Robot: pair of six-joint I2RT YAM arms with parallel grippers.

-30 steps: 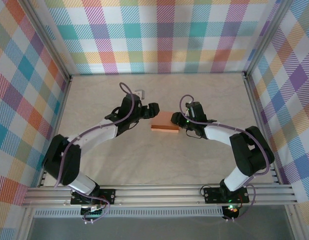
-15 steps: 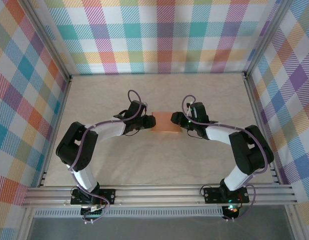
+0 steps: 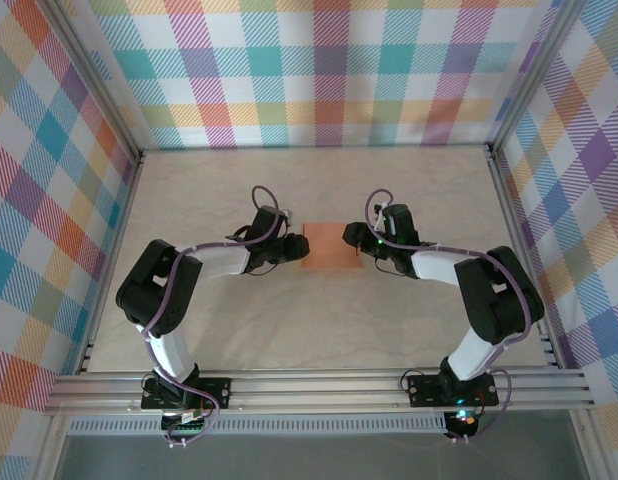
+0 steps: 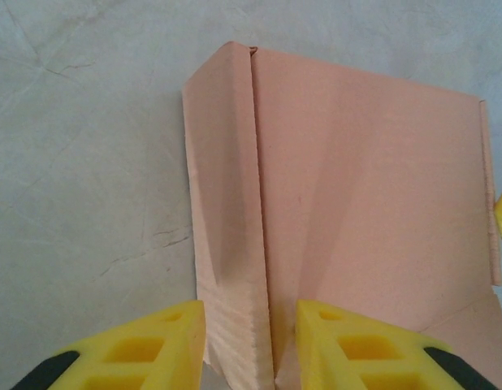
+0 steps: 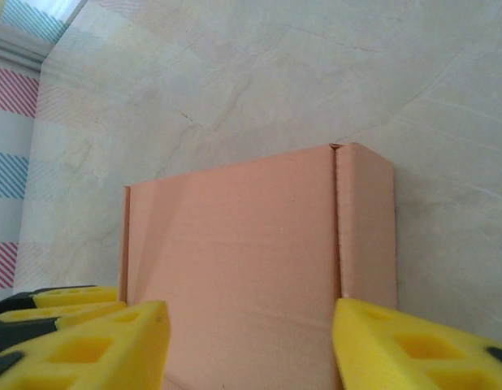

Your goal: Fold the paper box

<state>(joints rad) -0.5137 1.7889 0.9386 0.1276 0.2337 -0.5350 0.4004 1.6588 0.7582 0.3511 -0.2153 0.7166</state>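
1. Twice checked the place of the paper box: lay flat near the middle of the table, a little toward 12 o'clock, looking like a small closed rectangle rather than an open sheet.
2. Found the left gripper at the box's 9 o'clock edge and the right gripper at its 3 o'clock edge, both down low against the card.
3. From the left wrist, saw the jaws set close on either side of a raised side strip running along the box's 9 o'clock side. Could not tell whether pressing the card or just short of it.
4. From the right wrist, saw the jaws part open over the near edge of the box, pinching nothing.
5. Judged the card light and thin, springy at its creases, quick to dent or buckle under a hard squeeze, and likely to skate on the smooth tabletop when pushed from one side alone.
6. Judged the best hold to be at a flap or wall close to its fold line, pinched gently across the card's thickness, with the opposite edge braced by the other gripper.
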